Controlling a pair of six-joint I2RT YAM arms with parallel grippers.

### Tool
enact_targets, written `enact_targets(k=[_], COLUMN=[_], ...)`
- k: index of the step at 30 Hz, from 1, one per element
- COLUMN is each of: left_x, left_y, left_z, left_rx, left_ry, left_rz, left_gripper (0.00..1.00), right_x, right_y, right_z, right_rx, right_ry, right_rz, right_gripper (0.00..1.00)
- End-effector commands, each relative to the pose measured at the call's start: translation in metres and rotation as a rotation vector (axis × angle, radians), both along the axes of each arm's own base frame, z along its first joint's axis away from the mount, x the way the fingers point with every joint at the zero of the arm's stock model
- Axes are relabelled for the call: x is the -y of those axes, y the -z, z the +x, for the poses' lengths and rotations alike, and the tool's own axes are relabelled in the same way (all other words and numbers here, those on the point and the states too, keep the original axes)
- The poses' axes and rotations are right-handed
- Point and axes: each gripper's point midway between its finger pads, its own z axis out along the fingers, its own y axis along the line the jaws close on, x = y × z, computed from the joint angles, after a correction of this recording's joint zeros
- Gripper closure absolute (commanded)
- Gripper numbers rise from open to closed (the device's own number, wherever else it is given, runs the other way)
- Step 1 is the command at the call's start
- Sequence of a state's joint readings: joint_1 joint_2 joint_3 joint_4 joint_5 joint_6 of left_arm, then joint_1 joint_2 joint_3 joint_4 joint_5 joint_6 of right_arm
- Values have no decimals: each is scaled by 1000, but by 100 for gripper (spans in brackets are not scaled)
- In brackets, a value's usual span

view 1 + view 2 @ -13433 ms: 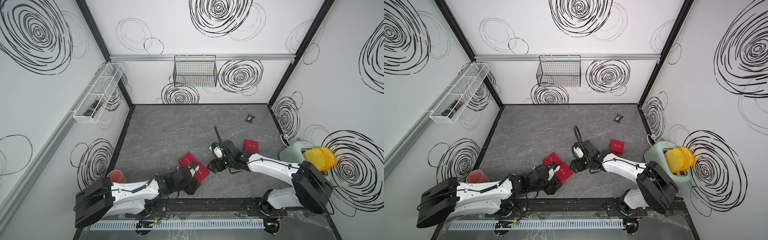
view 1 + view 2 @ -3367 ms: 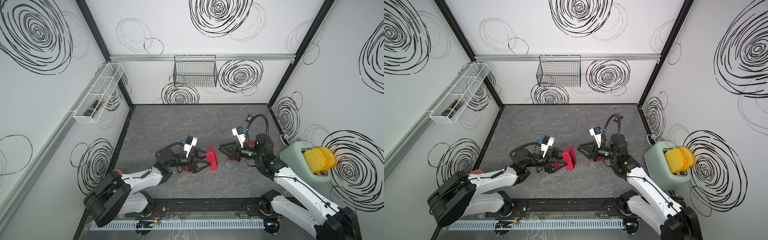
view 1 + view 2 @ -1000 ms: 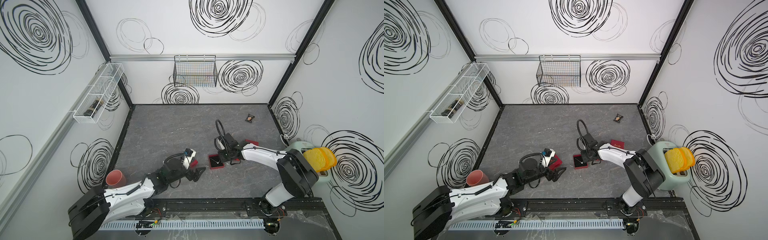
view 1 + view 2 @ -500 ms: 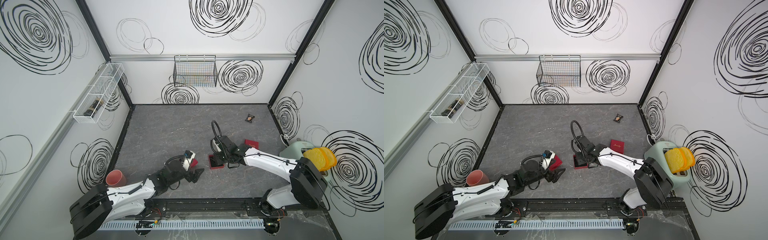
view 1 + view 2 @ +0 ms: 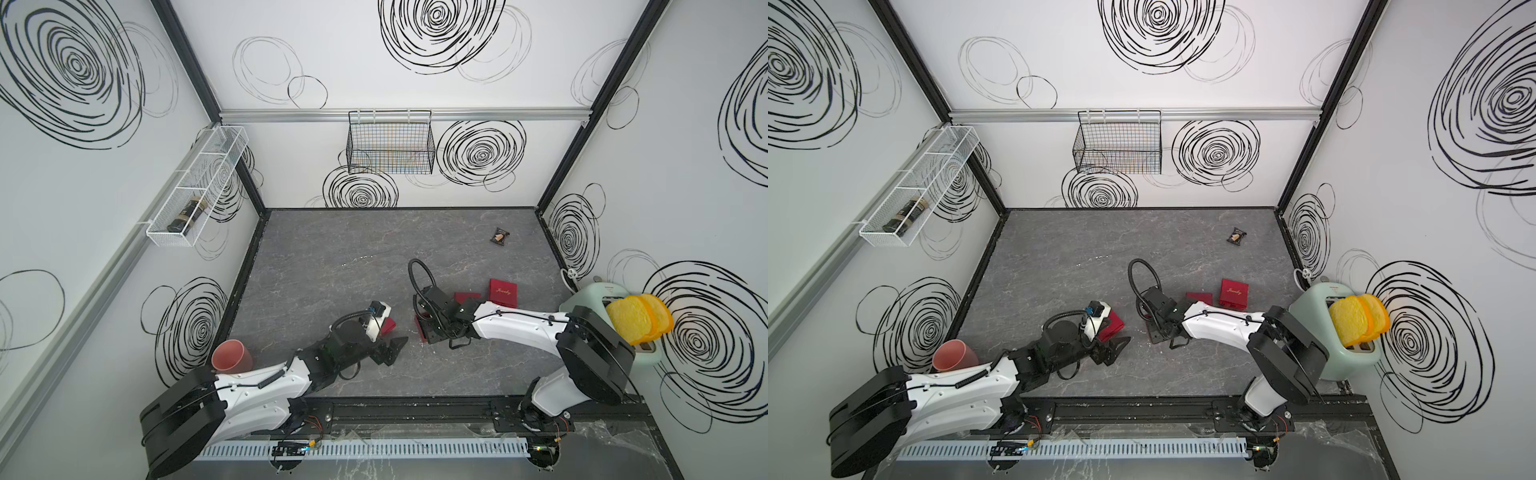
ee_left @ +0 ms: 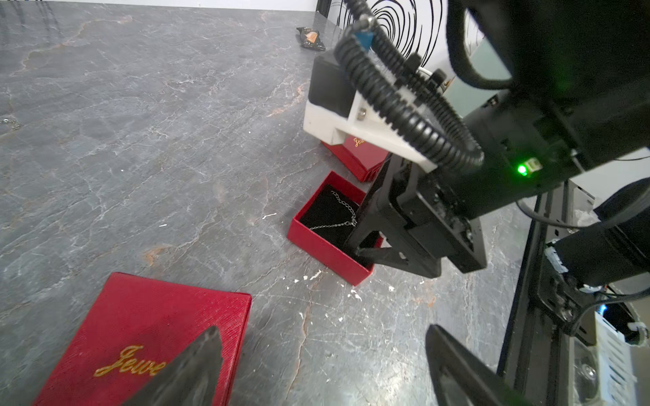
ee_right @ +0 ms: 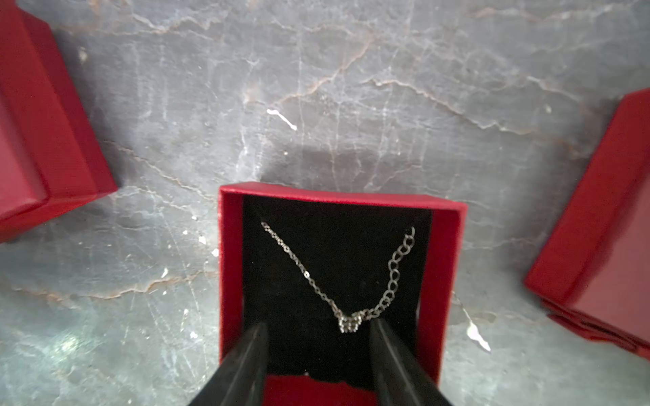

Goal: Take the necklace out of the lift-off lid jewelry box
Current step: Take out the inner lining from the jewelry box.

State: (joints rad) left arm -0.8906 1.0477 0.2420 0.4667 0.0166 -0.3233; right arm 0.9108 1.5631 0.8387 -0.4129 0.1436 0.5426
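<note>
Caught at the pickup step, by the look of it: lid (image 6: 147, 327) already off and flat on the table (image 5: 332, 257), near the box (image 7: 443, 246) but not touching it. Found the necklace (image 7: 350, 320) inside the box, spread in a V on the black pad, pendant at the point of the V. Showed the right gripper (image 7: 318, 325) dipped into the box with its 2 fingers parted and gripping nothing; pendant between them, close to 1 finger but not pinched. Showed the left gripper (image 6: 322, 330) spread wide and empty, low over the table just beside the lid.

Next, most likely: needed to centre on the pendant, press the tips down to the pad, close fully on the thin chain, then lift straight up. Called for care, since so fine a chain could slip from a loose pinch, or snag and drag the light box along.

Little room inside: red walls close on both sides of the fingers. Outside, 1 closed red box (image 5: 503, 292) and 1 flatter red piece (image 5: 467, 297) near the right arm. Open table beyond the box, toward the back wall, for setting the necklace down.
</note>
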Motion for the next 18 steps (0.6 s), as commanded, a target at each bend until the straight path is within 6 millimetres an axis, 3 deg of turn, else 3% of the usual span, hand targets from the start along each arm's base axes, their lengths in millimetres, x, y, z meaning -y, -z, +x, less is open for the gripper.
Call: enact_targets(k=[1, 5, 13, 18], left_x=[2, 2, 2, 5], left_y=[-5, -6, -5, -4], left_z=[2, 2, 2, 1], left_rx=[36, 40, 45, 43], left_ry=[-1, -4, -6, 0], left_rz=[-11, -7, 1, 3], left_gripper=[8, 8, 8, 8], right_x=[8, 11, 9, 14], right_y=[6, 9, -14, -13], right_z=[0, 0, 5, 4], right_rx=[-4, -6, 64, 64], right_ry=[43, 47, 48, 57], right_rz=[-55, -80, -95, -118], right_gripper=[48, 47, 44, 45])
